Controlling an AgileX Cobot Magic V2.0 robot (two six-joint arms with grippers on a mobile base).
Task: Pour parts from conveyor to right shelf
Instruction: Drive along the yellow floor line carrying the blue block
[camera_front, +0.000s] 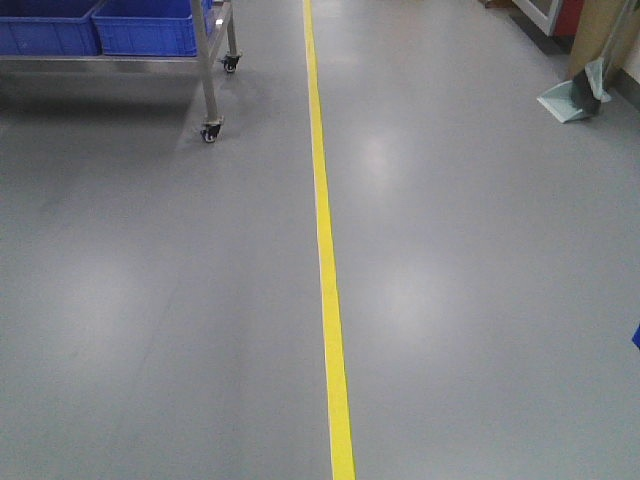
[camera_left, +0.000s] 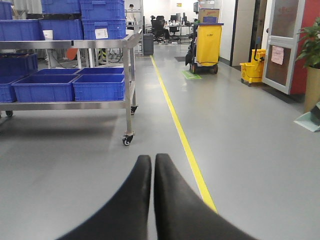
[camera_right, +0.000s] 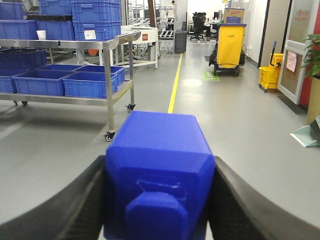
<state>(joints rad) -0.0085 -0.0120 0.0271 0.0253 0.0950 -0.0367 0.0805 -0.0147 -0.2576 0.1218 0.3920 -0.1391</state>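
On grey floor (camera_front: 150, 300) with yellow line (camera_front: 325, 250), steel shelf (camera_left: 100, 44) holds blue bins (camera_left: 99, 86); bin labels (camera_left: 101, 33) unreadable. Left jaws together, empty. Right jaws clamped on blue block (camera_right: 160, 165). Yellow cart (camera_left: 207, 42) far off.

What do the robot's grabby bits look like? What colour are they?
Each tool has two smooth black fingers. On the left tool, they are wide at the base and curve to narrow rounded tips. The right tool has the same dark, curved fingers. No cables or markings show.
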